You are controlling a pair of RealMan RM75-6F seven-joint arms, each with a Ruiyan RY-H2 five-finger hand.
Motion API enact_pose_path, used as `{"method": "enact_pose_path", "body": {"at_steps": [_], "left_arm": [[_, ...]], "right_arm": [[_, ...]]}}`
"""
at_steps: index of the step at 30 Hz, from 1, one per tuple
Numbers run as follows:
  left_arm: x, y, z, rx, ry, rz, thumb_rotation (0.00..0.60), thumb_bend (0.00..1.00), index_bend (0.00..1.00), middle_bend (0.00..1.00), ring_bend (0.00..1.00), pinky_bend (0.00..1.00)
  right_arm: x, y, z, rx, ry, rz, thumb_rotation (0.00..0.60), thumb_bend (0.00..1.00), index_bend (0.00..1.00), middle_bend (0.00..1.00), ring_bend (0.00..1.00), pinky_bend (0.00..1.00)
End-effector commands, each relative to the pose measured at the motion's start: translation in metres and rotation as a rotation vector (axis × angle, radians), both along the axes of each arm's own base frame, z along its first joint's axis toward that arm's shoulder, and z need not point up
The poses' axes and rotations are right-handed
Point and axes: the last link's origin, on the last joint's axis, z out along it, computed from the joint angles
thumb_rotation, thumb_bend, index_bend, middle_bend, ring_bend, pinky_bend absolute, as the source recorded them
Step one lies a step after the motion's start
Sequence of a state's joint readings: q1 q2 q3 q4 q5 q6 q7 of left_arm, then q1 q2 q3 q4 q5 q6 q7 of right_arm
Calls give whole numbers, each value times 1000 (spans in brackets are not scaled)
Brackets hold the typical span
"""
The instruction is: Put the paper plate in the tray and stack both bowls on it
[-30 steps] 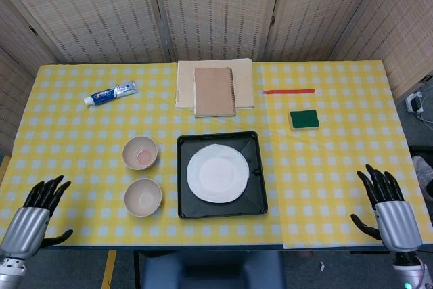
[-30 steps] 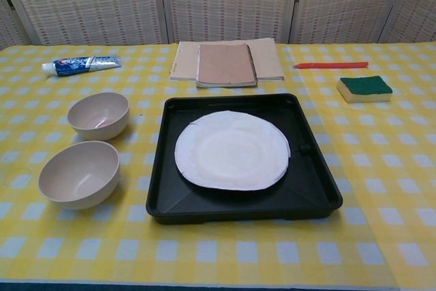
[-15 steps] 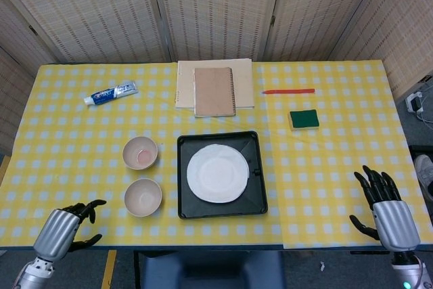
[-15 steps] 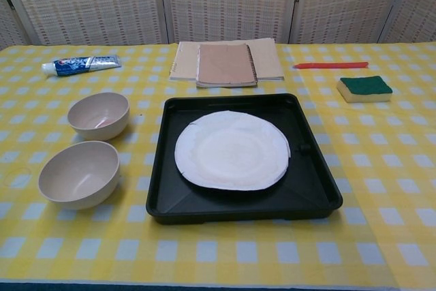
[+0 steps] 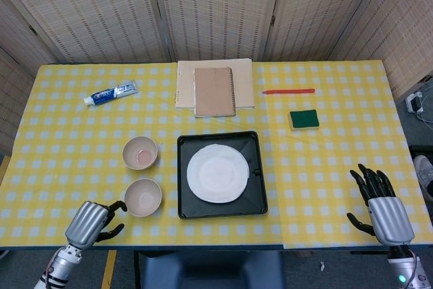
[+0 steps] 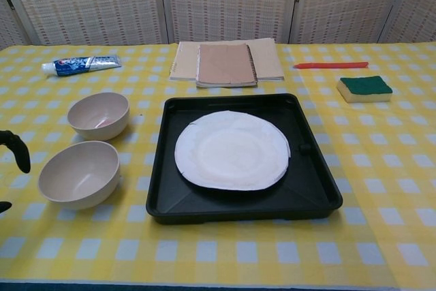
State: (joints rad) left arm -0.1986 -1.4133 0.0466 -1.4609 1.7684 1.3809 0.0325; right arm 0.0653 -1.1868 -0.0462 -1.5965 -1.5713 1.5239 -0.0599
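The white paper plate (image 5: 217,173) (image 6: 232,149) lies inside the black tray (image 5: 255,194) (image 6: 320,189) at the table's middle front. Two beige bowls stand left of the tray: the near bowl (image 5: 143,197) (image 6: 80,174) and the far bowl (image 5: 140,152) (image 6: 99,115), which has a pink smear inside. My left hand (image 5: 93,222) hovers at the front edge just left of the near bowl, fingers apart and empty; its fingertips (image 6: 19,155) show at the chest view's left edge. My right hand (image 5: 380,206) is open near the front right corner, holding nothing.
A toothpaste tube (image 5: 110,93) lies at the back left. A brown notebook (image 5: 214,90) on papers sits behind the tray. A red pen (image 5: 288,91) and a green-and-yellow sponge (image 5: 304,119) lie at the back right.
My left hand has moved right along the front edge, from the far left corner to just beside the near bowl. The right hand has drifted slightly left. Bowls, plate and tray have not moved.
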Motion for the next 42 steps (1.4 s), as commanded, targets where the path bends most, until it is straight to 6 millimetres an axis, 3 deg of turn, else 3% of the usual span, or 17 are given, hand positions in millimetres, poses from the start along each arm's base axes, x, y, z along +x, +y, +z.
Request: {"method": "enact_pose_path", "body": {"at_steps": [1, 22, 29, 42], "left_arm": [[0, 6, -9, -19, -3, 13, 600, 317, 490, 1000, 916, 1000], [4, 22, -43, -85, -13, 29, 600, 361, 505, 1000, 912, 1000], [1, 28, -51, -92, -4, 34, 600, 425, 592, 1000, 919, 1000], [7, 32, -49, -19, -49, -27, 600, 474, 607, 1000, 940, 1000]], "right_arm": [[-1, -1, 1, -2, 0, -3, 600, 251, 0, 0, 0, 0], [-7, -6, 2, -1, -2, -33, 600, 250, 0, 0, 0, 0], [-8, -6, 3, -2, -2, -36, 600, 251, 0, 0, 0, 0], [-9, -6, 3, 0, -2, -39, 600, 251, 0, 0, 0, 0]]}}
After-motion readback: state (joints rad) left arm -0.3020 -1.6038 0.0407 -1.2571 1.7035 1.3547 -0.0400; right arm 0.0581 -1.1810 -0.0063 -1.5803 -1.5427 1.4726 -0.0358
